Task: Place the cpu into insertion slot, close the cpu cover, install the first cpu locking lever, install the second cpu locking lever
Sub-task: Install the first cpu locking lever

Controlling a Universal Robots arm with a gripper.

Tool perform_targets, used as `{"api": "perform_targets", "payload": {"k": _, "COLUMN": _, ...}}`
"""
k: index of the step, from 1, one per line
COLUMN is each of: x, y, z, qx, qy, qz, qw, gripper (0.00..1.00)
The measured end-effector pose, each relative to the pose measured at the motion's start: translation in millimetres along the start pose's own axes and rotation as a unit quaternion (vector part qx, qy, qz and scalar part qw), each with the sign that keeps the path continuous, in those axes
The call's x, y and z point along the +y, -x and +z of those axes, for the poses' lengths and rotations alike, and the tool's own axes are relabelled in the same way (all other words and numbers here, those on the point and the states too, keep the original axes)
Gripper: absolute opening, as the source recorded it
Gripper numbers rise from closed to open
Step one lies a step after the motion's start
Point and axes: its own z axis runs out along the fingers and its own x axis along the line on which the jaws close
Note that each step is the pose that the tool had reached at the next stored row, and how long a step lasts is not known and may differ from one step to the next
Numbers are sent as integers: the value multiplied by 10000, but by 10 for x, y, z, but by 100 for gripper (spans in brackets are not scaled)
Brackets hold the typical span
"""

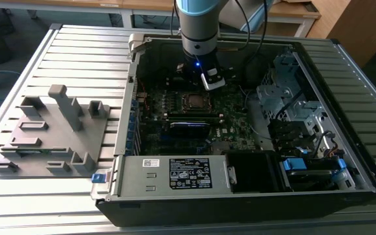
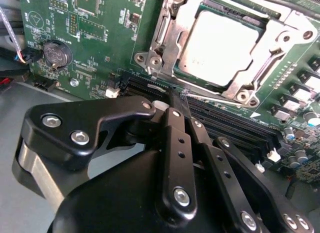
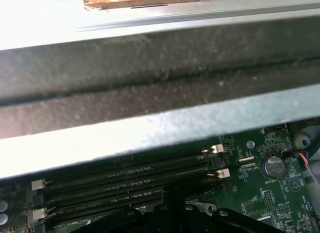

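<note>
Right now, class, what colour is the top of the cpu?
Pale silver-grey metal; the cpu shows best in the second wrist view.
</note>
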Motion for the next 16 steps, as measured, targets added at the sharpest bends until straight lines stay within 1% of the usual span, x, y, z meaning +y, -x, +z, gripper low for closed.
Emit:
{"api": "perform_targets", "payload": {"k": 8, "x": 14, "y": -14, "z": 3, "qx": -35, "qy": 8, "qz": -5, "qw": 10000, "gripper": 10}}
{"api": "perform_targets", "payload": {"k": 10, "x": 14, "y": -18, "z": 2, "qx": -62, "qy": 14, "qz": -11, "qw": 10000, "gripper": 10}}
{"api": "perform_targets", "payload": {"k": 13, "x": 10, "y": -32, "z": 3, "qx": -124, "qy": 28, "qz": -25, "qw": 9999, "gripper": 10}}
{"api": "perform_targets", "payload": {"k": 14, "x": 10, "y": -35, "z": 4, "qx": -136, "qy": 31, "qz": -27, "qw": 9999, "gripper": 10}}
{"api": "perform_targets", "payload": {"k": 16, "x": 10, "y": -37, "z": 4, "qx": -141, "qy": 32, "qz": -28, "qw": 9999, "gripper": 10}}
